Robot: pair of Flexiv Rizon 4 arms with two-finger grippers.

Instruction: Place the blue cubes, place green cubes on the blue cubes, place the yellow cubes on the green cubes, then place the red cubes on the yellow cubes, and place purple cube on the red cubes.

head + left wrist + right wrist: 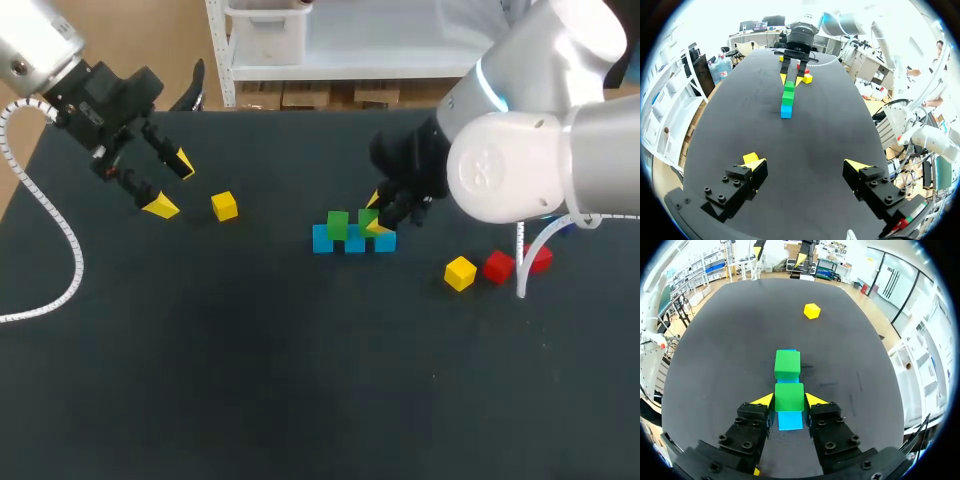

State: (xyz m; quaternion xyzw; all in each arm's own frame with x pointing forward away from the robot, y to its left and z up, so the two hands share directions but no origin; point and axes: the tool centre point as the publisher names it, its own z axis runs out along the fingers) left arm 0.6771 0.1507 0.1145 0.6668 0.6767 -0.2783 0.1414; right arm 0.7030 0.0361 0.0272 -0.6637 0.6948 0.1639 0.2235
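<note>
Right wrist view has the second green cube (789, 396) atop the row of blue cubes (790, 421), with the first green cube (787, 365) just ahead of it. The right gripper (789, 401) clamps it, one yellow tip flat against each opposite side. It looks small, rigid and light, with smooth faces that could slip or twist, so a square hold on parallel sides at mid-height suits it. Well apart, the left gripper (172, 185) hangs spread wide and empty near a yellow cube (224, 206).

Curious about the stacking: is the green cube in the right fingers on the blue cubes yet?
On: green cube rests atop blue cubes, level with the other green cube; fingers touch both sides.
</note>
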